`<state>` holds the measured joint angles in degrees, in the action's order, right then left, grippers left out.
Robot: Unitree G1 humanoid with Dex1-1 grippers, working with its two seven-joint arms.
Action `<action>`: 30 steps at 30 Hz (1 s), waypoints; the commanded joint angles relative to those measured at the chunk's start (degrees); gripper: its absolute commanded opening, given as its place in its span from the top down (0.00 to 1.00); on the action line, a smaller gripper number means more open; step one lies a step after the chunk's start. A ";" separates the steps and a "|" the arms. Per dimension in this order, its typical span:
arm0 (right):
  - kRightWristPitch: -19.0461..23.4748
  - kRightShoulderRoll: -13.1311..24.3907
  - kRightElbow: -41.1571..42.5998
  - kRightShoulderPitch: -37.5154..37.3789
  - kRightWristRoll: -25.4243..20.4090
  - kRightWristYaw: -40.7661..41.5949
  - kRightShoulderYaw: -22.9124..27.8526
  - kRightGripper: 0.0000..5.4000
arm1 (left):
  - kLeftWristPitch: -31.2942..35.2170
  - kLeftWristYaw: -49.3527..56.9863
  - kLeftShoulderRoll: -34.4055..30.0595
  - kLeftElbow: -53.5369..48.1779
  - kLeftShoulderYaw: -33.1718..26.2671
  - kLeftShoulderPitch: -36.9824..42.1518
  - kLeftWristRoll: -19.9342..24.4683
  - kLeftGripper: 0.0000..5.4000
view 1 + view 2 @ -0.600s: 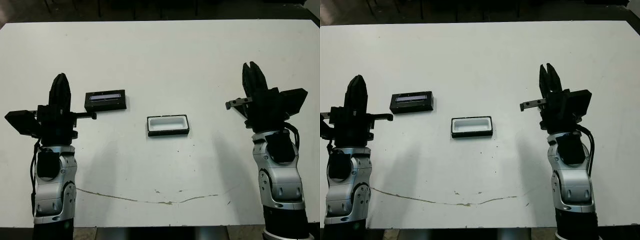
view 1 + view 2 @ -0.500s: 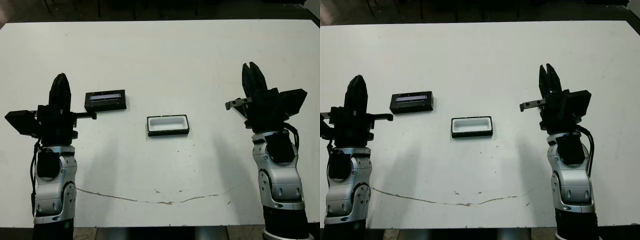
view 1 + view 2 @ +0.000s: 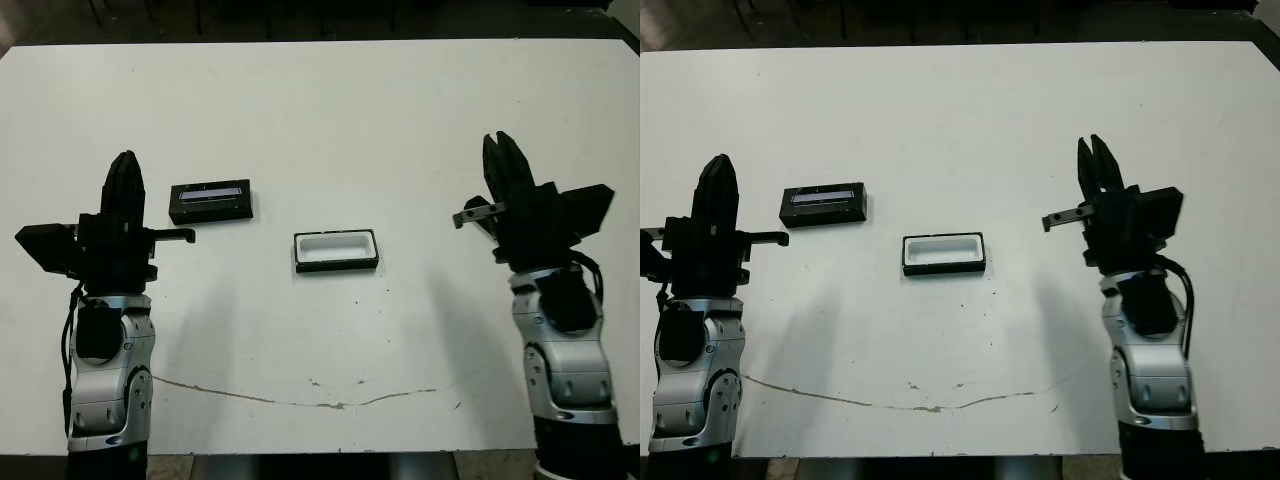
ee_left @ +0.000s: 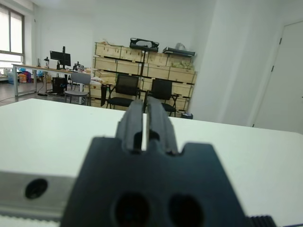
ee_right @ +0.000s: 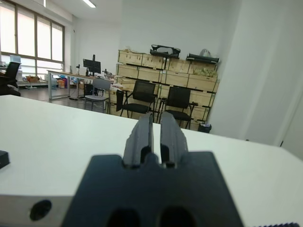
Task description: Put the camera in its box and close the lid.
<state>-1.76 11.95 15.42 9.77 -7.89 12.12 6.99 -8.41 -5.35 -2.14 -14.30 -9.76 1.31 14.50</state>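
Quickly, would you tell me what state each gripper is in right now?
Left gripper: closed, holding nothing.
Right gripper: closed, holding nothing.

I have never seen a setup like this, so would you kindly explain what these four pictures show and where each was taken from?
This is a two-armed humanoid robot at a white table. The two wide pictures come from a stereo camera on its head, looking down. The other two come from cameras on each wrist, looking along that arm's own fingers toward an office beyond. The left tool and right tool hold nothing, fingers nearly together. On the table lie a white-lined box, open and empty, and a black slab with a pale strip, near the left tool.
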 commanded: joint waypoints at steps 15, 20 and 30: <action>13.51 23.14 -13.41 7.49 -1.77 15.30 6.08 0.89 | -0.21 -0.60 -0.13 2.51 -0.34 -0.32 0.63 1.00; 17.79 22.50 -18.63 7.51 -10.57 26.56 6.24 0.73 | -1.33 -1.83 -0.36 4.62 -0.69 0.75 1.52 1.00; 19.21 22.55 -28.53 9.66 -15.23 35.18 6.03 0.41 | -1.88 -3.06 -0.55 5.89 -1.11 0.95 2.10 1.00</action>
<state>15.90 33.68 -12.14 19.11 -22.64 46.69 13.10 -10.25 -8.12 -2.11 -9.52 -10.44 2.68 16.51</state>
